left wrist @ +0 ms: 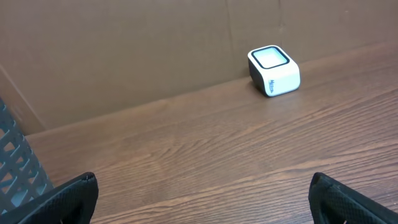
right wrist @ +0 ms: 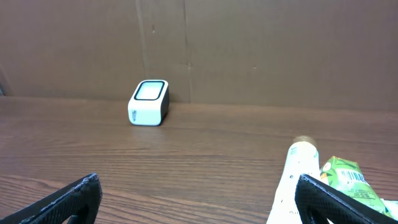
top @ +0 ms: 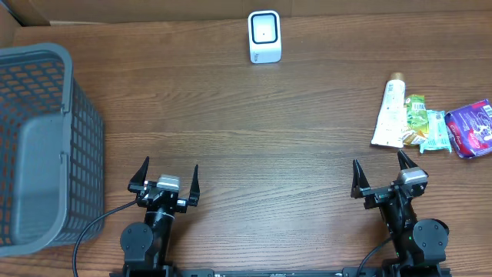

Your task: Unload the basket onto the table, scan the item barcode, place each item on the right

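Left hand [top: 170, 166], right hand [top: 377, 160]: both spread, empty. One scanner [top: 264, 36], one basket [top: 83, 146], four items [top: 417, 117].

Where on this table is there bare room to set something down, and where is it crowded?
The wide middle is free, between the grey basket at left, the white scanner behind and the left gripper and right gripper in front. Crowded: far right, where tube, green packets and purple pouch bunch.

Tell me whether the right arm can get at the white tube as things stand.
Probably yes. The right gripper is open, the white tube lies just ahead of it, and only bare table lies between; the green packet lies off to the side.
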`<state>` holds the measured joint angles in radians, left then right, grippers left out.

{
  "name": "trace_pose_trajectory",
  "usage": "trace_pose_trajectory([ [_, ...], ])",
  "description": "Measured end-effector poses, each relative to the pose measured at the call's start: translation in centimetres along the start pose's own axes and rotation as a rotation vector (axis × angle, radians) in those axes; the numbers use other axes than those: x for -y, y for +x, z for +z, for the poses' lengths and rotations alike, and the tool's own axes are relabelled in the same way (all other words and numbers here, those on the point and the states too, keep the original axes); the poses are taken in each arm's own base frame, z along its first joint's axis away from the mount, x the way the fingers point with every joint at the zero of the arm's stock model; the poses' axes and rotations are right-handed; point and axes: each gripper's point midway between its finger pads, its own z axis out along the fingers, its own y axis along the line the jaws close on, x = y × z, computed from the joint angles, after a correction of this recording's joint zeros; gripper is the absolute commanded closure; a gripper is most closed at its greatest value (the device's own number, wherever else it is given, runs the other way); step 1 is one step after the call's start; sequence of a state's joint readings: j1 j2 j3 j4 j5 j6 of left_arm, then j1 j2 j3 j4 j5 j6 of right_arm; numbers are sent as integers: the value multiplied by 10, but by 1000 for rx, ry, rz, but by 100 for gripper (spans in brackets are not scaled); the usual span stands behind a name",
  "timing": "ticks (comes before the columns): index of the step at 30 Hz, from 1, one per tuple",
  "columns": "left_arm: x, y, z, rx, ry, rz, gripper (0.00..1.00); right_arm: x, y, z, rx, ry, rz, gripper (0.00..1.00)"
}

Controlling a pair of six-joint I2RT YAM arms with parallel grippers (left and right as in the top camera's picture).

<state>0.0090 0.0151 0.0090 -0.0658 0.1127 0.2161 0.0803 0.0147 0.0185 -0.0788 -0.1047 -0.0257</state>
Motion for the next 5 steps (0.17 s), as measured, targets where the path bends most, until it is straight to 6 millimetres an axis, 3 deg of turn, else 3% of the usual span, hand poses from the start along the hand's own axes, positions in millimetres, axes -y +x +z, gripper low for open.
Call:
trace_pose_trajectory([
  [5,0,0,0,0,0,0,1,0,0,0,0,0,0,0],
])
